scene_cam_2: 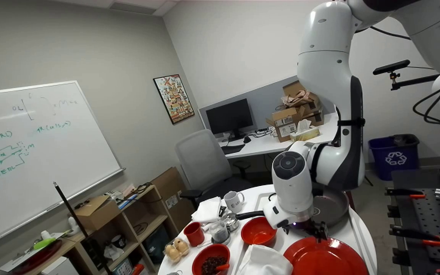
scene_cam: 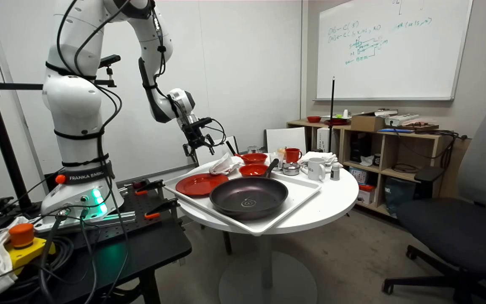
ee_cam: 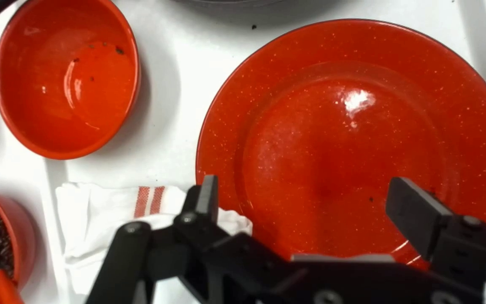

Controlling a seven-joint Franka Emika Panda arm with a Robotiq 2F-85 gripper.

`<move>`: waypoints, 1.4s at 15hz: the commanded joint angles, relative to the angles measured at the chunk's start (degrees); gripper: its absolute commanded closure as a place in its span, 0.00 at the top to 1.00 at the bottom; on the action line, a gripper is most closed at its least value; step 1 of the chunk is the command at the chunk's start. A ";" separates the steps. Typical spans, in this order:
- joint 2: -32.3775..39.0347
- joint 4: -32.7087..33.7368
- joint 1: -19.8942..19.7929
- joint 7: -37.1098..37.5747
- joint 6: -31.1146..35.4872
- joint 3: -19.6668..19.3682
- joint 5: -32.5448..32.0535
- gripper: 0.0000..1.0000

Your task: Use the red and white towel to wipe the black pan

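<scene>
The black pan [scene_cam: 249,198] lies on the white tray, its handle pointing over a small red bowl. In an exterior view the arm partly covers the pan [scene_cam_2: 332,208], and only its edge [ee_cam: 234,1] shows at the top of the wrist view. Crumpled beside the red plate is the red and white towel [ee_cam: 87,219], one corner over the plate's rim; its red stripes show in the wrist view. My fingers hide part of it there. My gripper [ee_cam: 304,183] stands open above the red plate, right of the towel, with nothing between its fingers.
The red plate [ee_cam: 352,139] and small red bowl [ee_cam: 70,84] share the tray [scene_cam: 304,188] with the pan. A red bowl of dark beans [scene_cam_2: 210,261], a red mug [scene_cam_2: 194,233], a white mug [scene_cam: 317,169] and eggs [scene_cam_2: 176,250] stand around it on the round table.
</scene>
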 commanded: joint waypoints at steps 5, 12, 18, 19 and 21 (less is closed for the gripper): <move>6.74 3.95 -0.56 -2.48 2.23 -2.95 -0.73 1.00; 11.51 9.38 1.79 -7.21 1.54 -1.10 -1.20 1.00; 15.82 15.17 3.44 -10.15 1.36 -1.19 -1.59 1.00; 17.03 16.21 3.24 -10.80 1.56 -1.30 -1.35 1.00; 19.45 18.41 2.81 -12.09 1.67 -1.52 -0.87 1.00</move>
